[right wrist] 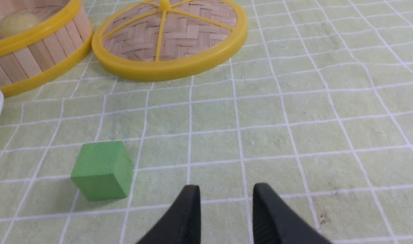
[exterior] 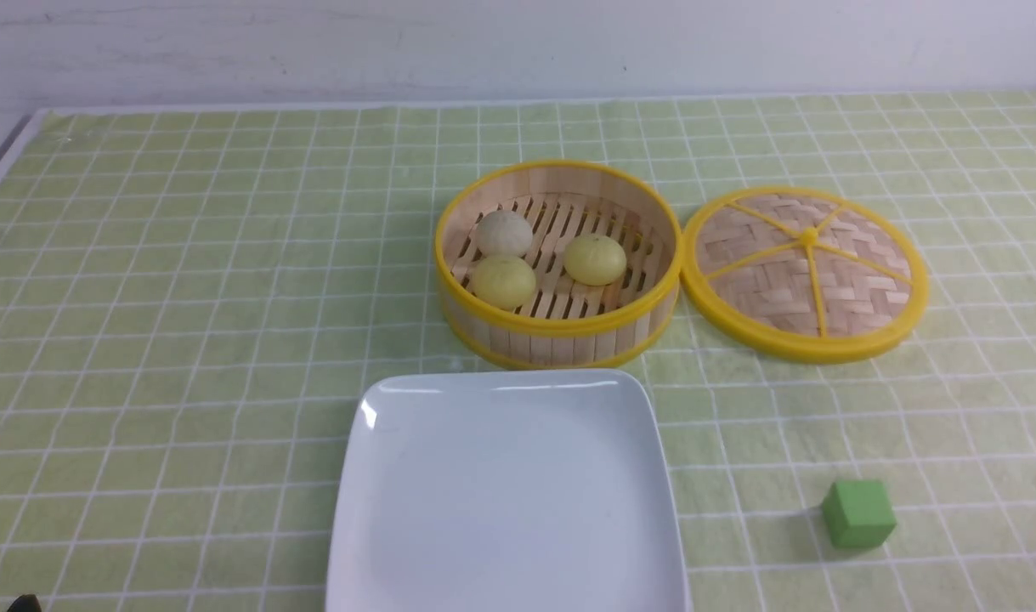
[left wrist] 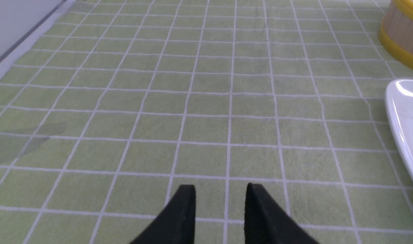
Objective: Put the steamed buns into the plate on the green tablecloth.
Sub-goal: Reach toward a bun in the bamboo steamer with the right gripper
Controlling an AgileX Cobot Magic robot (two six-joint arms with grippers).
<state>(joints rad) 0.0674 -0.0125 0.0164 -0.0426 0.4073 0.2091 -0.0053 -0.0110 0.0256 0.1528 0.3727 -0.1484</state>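
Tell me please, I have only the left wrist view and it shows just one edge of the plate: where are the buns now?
Observer: All three, the greyish-white bun and the two pale yellow buns, are inside the steamer basket, beyond the plate.
Operator: Thank you. Is the right arm holding something?
Observer: No, its jaws stand apart with nothing between them.
Operator: And the lid of the basket, is it off?
Observer: Yes, the lid lies on the tablecloth, to the right of the basket.

Three small domed steamed buns sit in the steamer, beyond the white square plate.
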